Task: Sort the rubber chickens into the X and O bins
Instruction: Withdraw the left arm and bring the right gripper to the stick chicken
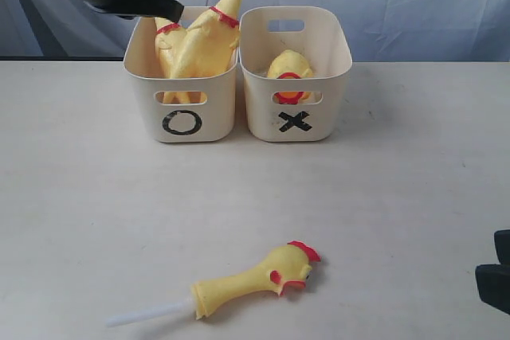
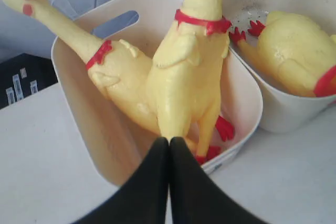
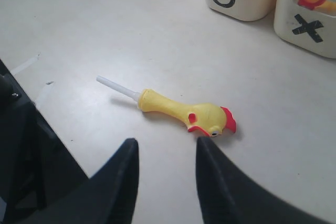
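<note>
Tabletop with four rubber toys and two cream bins. We see the O bin (image 1: 215,121) and the X bin (image 1: 259,117) side by side at the far part of the table (image 1: 80,197), with the O bin on the left in the exterior view. One whole chicken (image 1: 205,41) leans in the O bin, its neck rising well above the rim. The other whole chicken (image 1: 166,37) lies against it, and the feet of both are down inside the bin. The headless body (image 1: 288,65) rests inside the X bin. The head-and-neck piece (image 1: 255,276) lies on its side on the table, well apart from both bins, its white stick (image 1: 147,314) pointing left. We note the left gripper (image 2: 169,144) over the O bin's rim, its fingers pressed together and pinching nothing. The right gripper (image 3: 167,144) hangs well apart from the head-and-neck piece with its fingers spread. The toy's head lies well away from the fingertips, untouched.
</note>
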`<state>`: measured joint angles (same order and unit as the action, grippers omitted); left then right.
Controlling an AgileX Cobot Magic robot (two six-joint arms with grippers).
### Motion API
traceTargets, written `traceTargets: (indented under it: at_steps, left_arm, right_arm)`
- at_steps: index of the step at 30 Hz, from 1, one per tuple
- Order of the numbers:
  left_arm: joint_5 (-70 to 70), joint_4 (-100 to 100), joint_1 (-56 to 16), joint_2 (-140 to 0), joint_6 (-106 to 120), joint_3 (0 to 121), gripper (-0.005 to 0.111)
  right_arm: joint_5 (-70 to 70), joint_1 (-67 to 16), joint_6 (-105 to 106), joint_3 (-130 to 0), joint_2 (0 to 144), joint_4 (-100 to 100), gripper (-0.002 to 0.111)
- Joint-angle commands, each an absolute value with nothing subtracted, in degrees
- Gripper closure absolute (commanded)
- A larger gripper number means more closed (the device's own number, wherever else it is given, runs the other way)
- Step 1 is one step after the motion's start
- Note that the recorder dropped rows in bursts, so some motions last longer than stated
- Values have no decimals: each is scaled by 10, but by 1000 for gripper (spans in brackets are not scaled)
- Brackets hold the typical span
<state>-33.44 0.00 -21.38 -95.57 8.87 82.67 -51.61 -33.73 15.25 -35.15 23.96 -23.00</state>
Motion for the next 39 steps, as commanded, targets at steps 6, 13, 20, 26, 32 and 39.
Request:
traceTargets:
  at_steps: [6, 13, 20, 26, 32, 39]
  left_arm:
    - [-307, -20, -212, -797, 73, 663, 107]
    - [-226, -92, -212, -600, 65, 458, 107]
    - [-245, -118, -212, -382, 64, 307, 107]
    - [-256, -165, -212, -254, 63, 248, 107]
    - [-258, -170, -212, -187, 65, 226, 107]
    - [-258, -171, -212, -159, 65, 223, 107]
  right_arm:
    - [-513, -338, 153, -348, 236, -229, 73]
    - [-513, -338, 153, -348, 236, -229, 73]
    - [-499, -338, 153, -348, 236, -229, 73]
    - [-436, -338, 153, -348, 236, -244, 73]
    - [-371, -338, 153, -348, 251, -270, 73]
    - [-370, -338, 199, -348, 350, -270, 73]
